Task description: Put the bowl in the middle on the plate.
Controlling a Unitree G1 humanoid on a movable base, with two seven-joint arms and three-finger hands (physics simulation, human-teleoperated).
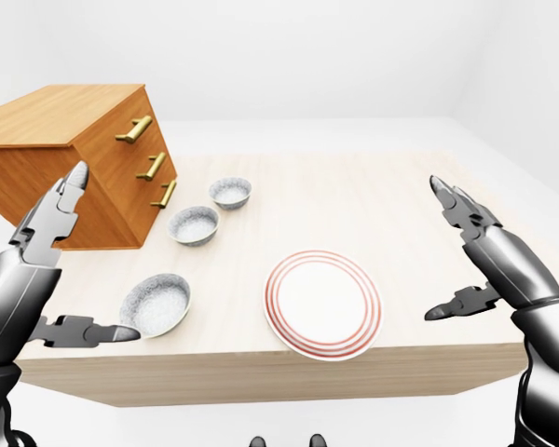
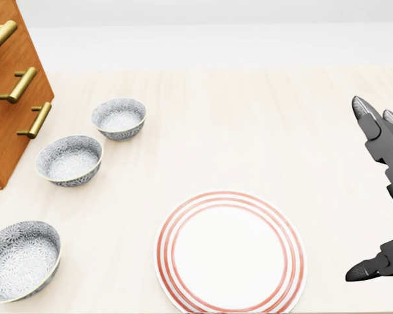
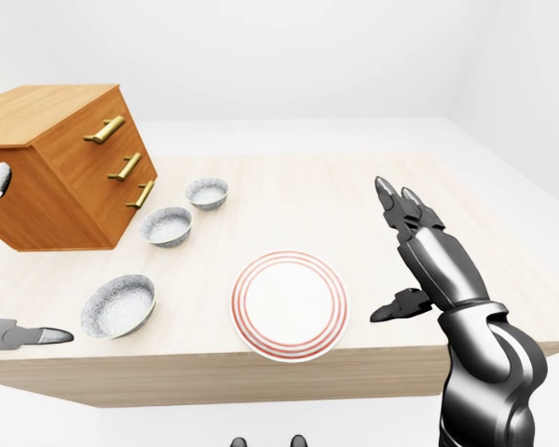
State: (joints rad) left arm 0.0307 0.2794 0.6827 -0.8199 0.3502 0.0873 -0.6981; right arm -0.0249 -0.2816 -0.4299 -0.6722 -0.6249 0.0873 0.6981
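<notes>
Surface [image 2: 249,118]: pale wood, carrying three bowls, a plate and a wooden chest [image 1: 65,158] with brass handles at its 10 o'clock corner in the left-eye view.
Middle bowl [image 2: 69,159]: the task's thing; upright, patterned, empty, sitting between the far bowl [image 2: 119,118] at its 1 o'clock and the near bowl [image 2: 19,260] at its 7 o'clock in the head view. It lies near the chest, apart from both neighbours and untouched.
Plate [image 2: 230,254]: white with red rings, bare, at about 4 o'clock from the middle bowl and well apart from it.
Left hand [image 1: 70,270]: fingers spread, holding nothing; in the left-eye view its thumb tip lies just beside the near bowl's rim, and its upper fingers point up in front of the chest.
Right hand [image 1: 461,256]: fingers spread wide, empty, hovering at 3 o'clock of the plate, clear of everything.
Stage: judged as before any grasp; the bowl has not been lifted.
Risk, wrong bowl: the left hand stands closest to the near bowl, so closing from here would likely take that one instead of the middle one.
Risk, knocks: reaching onward to the middle bowl passes over the near bowl and alongside the chest; a low path could shove the near bowl or clip the handles.
Risk, grip: the rim is thin and curved; a shallow pinch could let the bowl tip or slip on the way to the plate.
</notes>
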